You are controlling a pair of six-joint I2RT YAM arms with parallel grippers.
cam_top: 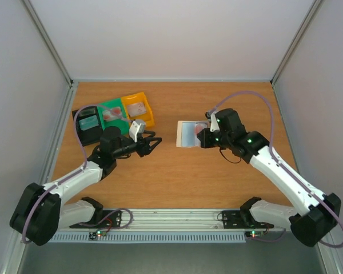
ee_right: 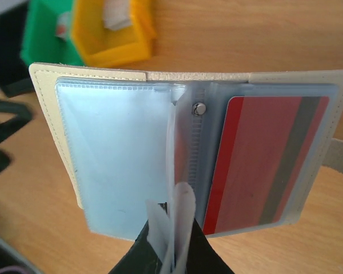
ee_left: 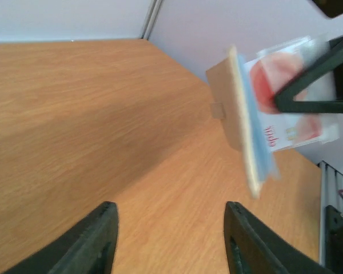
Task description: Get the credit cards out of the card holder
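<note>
1. The wooden table (cam_top: 177,177) filled the overhead view between pale walls. Only that view showed both forearms at once.
2. The left arm (cam_top: 74,177) reached up and to the right, with its forearm well above the wood. The right arm (cam_top: 274,165) reached up and to the left from the far side, bent at the elbow.
3. A black bin (cam_top: 88,123), a green bin (cam_top: 111,111) and a yellow bin (cam_top: 138,108) sat touching in a row at the back left, just beyond the left wrist. None of them lay between the grippers.
4. The card holder (cam_top: 190,133) was right of the table's centre, spread open. The right wrist view showed its inside: a cream cover with clear pockets on both sides. The left wrist view caught it blurred and nearly edge-on, held clear of the wood.
5. The right gripper (ee_right: 167,260) was clamped on the loose clear leaves at the holder's fold.
6. The left gripper (cam_top: 152,142) pointed at the holder from well apart, its fingers (ee_left: 100,242) spread with nothing between them.
7. A red card (ee_right: 263,165) with a grey stripe sat in the right pocket. The left pocket looked pale blue, and it was not clear whether that was a card.
8. A snap stud (ee_right: 199,108) sat at the fold.
</note>
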